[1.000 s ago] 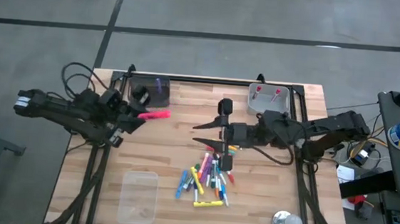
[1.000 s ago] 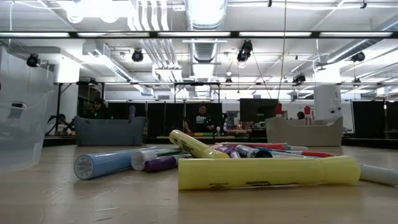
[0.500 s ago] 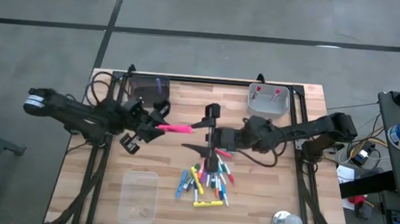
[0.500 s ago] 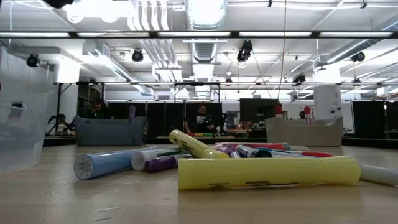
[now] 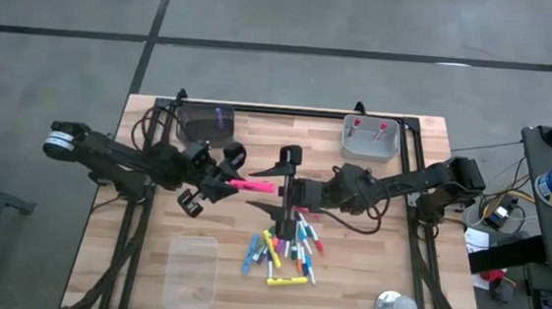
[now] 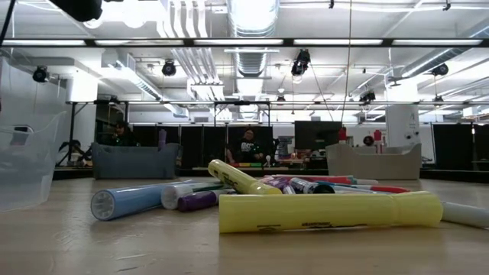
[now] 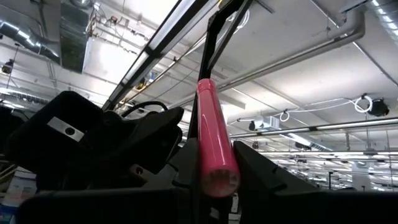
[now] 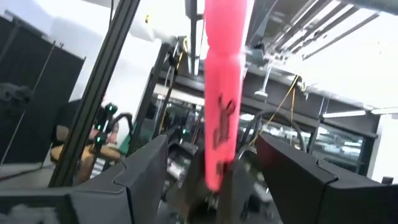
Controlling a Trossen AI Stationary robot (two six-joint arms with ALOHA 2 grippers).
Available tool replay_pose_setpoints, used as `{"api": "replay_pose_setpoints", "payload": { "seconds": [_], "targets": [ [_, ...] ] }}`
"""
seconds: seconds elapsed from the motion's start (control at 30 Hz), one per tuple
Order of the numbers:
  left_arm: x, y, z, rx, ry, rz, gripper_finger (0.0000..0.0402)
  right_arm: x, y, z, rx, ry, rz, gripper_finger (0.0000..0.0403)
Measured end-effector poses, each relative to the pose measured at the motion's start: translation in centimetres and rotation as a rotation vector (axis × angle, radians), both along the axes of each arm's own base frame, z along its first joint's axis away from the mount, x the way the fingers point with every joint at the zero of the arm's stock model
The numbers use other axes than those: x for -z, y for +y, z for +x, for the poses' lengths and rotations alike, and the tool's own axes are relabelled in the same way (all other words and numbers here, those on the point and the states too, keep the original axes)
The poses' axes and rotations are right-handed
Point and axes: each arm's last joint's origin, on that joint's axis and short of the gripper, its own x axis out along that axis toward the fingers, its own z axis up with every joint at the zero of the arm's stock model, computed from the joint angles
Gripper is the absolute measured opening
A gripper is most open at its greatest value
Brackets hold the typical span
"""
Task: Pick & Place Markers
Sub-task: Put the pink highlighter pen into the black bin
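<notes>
- The left gripper (image 5: pixel 226 181) was closed on one end of a pink marker (image 5: pixel 251 185), held level above the counter (image 5: pixel 258 133), just beyond the pile of markers (image 5: pixel 285 251)
- The right gripper (image 5: pixel 275 182) met it from the other side, its jaws spread wide around the marker's far end without pinching it
- A clear box (image 5: pixel 191 272) lay beside the pile
</notes>
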Motion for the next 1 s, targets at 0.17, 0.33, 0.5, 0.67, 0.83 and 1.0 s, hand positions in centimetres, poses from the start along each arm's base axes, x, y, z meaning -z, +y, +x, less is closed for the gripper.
{"api": "replay_pose_setpoints", "payload": {
  "seconds": [0.17,0.33,0.5,0.67,0.83,1.0],
  "targets": [
    [0.3,0.0,0.3,0.006,-0.001,-0.007,0.0071,0.2,0.1,0.2,-0.015,-0.008,-0.008,0.0235],
    [0.4,0.0,0.4,0.006,0.004,-0.006,0.0071,0.1,0.1,0.1,-0.044,-0.019,-0.009,0.0234],
    [0.5,0.0,0.4,0.006,0.008,-0.006,0.0071,-0.3,0.0,0.0,-0.042,-0.052,-0.002,0.0223],
    [0.7,0.0,0.4,0.002,0.016,-0.005,0.0071,-0.7,-0.2,0.0,-0.041,-0.059,0.008,0.0208],
    [0.7,0.0,0.4,0.000,0.015,-0.005,0.0071,-0.7,-0.4,0.1,-0.046,-0.048,0.028,0.0191],
    [0.7,0.0,0.4,-0.017,0.015,-0.010,0.0071,-0.6,-0.9,0.3,-0.042,-0.045,0.046,0.0175]
  ]
}}
